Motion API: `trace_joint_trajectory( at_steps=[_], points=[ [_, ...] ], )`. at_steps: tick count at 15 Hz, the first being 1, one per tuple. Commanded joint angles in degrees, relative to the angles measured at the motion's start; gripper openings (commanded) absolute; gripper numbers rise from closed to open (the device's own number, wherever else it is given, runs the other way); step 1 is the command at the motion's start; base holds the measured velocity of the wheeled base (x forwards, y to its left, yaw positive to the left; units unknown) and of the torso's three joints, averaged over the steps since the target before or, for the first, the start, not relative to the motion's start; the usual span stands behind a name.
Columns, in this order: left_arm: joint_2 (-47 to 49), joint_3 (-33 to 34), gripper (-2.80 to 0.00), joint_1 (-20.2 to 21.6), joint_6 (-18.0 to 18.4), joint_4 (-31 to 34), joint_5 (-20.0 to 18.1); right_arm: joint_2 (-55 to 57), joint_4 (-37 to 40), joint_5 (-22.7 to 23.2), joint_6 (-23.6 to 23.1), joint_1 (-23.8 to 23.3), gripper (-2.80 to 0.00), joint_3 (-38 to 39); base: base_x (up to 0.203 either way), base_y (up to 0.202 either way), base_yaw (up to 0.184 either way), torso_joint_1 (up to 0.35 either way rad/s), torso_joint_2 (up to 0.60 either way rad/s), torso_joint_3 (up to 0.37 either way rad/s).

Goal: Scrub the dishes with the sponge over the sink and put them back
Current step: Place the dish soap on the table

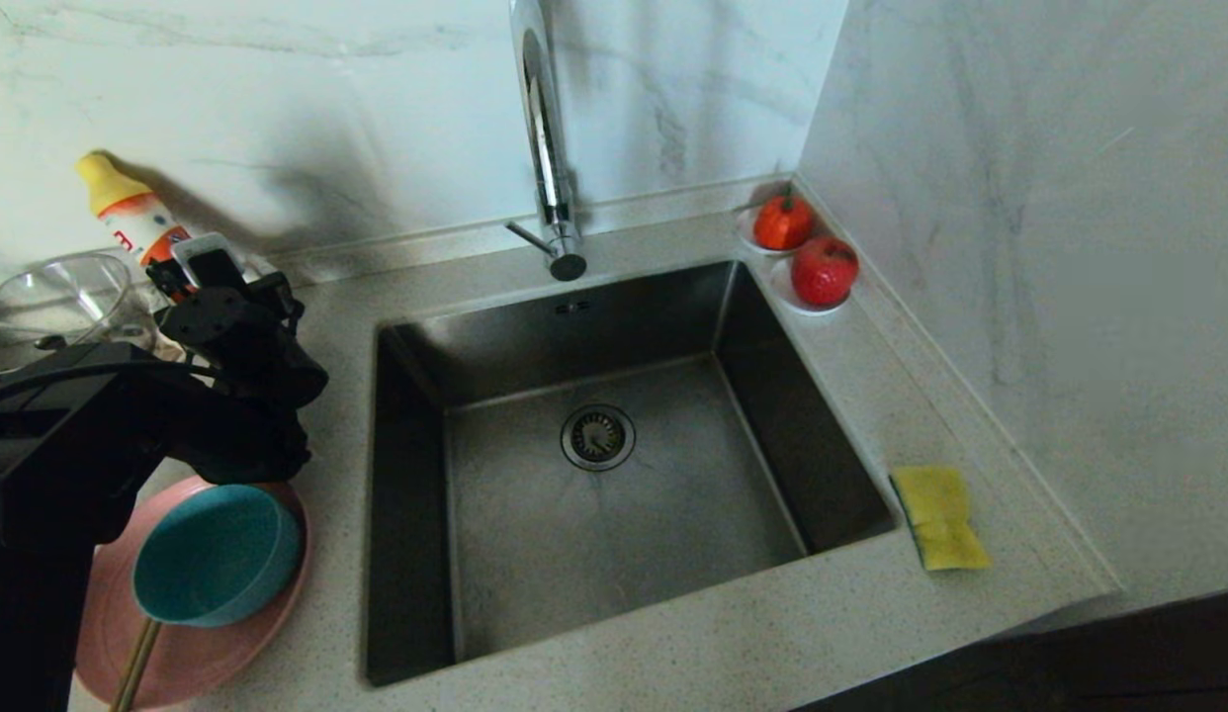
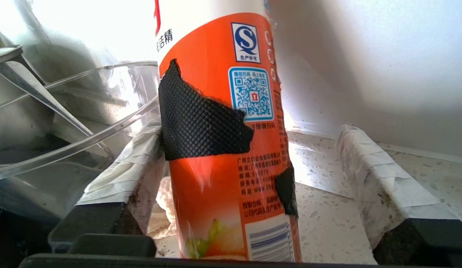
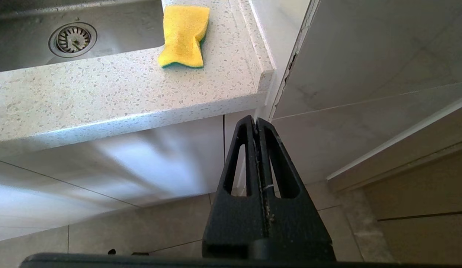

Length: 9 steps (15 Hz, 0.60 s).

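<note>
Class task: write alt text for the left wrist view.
The left gripper stands open around an upright orange detergent bottle on a speckled countertop, one padded finger well clear of it. A clear glass bowl holding a spoon sits beside it.

The sink (image 1: 614,514) basin is left unobstructed, with only the tap (image 1: 547,148) rising behind it. The sponge (image 1: 938,516) is approachable from above on bare surface (image 1: 871,396). The detergent bottle (image 2: 223,141) is flanked by the left hand (image 2: 249,178), crowded by a glass bowl (image 1: 60,297).
</note>
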Motion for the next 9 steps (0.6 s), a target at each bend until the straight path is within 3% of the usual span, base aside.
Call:
trace_joint_trajectory(
  at_steps=[1,3,7,8,9],
  points=[
    [0.3,0.0,0.00,0.0,-1.6,0.2,0.3,0.0,0.0,0.0,0.0,0.0,-2.80,0.0,0.000,0.000,0.000,0.000,0.00,0.000],
    [0.4,0.0,0.00,0.0,-3.7,2.7,0.4,0.0,0.0,0.0,0.0,0.0,-2.80,0.0,0.000,0.000,0.000,0.000,0.00,0.000],
    [0.9,-0.1,0.00,0.0,-4.6,4.0,0.4,0.0,0.0,0.0,-0.1,0.0,-2.80,0.0,0.000,0.000,0.000,0.000,0.00,0.000],
    [1.0,-0.1,-2.80,0.0,-5.0,4.5,0.4,0.0,0.0,0.0,-0.1,0.0,-2.80,0.0,0.000,0.000,0.000,0.000,0.00,0.000],
    [0.9,-0.3,-2.80,0.0,-5.5,5.1,0.4,0.0,0.0,0.0,0.0,0.0,-2.80,0.0,0.000,0.000,0.000,0.000,0.00,0.000]
  ],
)
